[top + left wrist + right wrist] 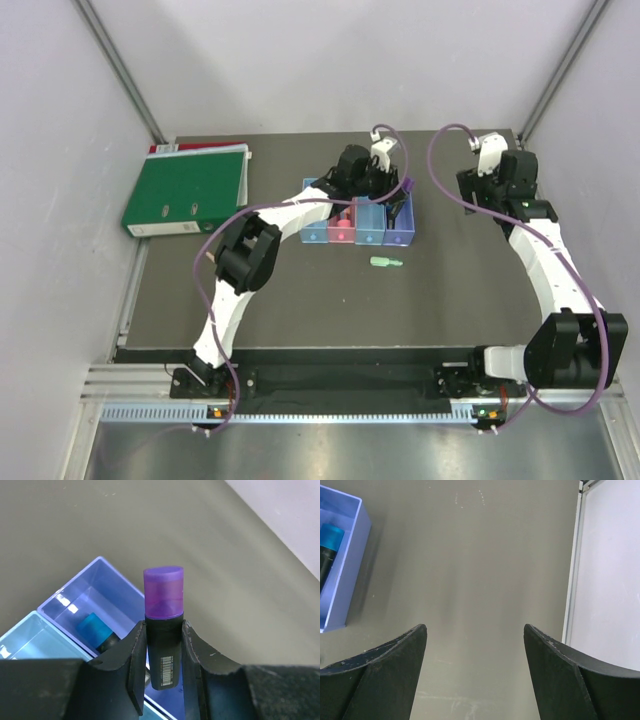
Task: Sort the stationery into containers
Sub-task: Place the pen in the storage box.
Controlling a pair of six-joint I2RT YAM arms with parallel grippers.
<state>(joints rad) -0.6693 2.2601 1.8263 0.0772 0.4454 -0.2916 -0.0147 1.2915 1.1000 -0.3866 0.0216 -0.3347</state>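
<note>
Green marker [386, 262] loose on table [300, 300], just before the bin row [316, 238]. Left gripper [162, 630] clamped on purple-capped black marker [163, 592] above purple bin [70, 587] holding a teal-capped marker [92, 626]. Right gripper [475, 630] spread apart, nothing between, beside that bin.

Overhead camera looks down from afar; both close wrist cameras share the purple-blue bin [112, 587].

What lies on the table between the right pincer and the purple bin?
Nothing. In the right wrist view, the grey table between the right pincer and the purple bin is bare.
</note>
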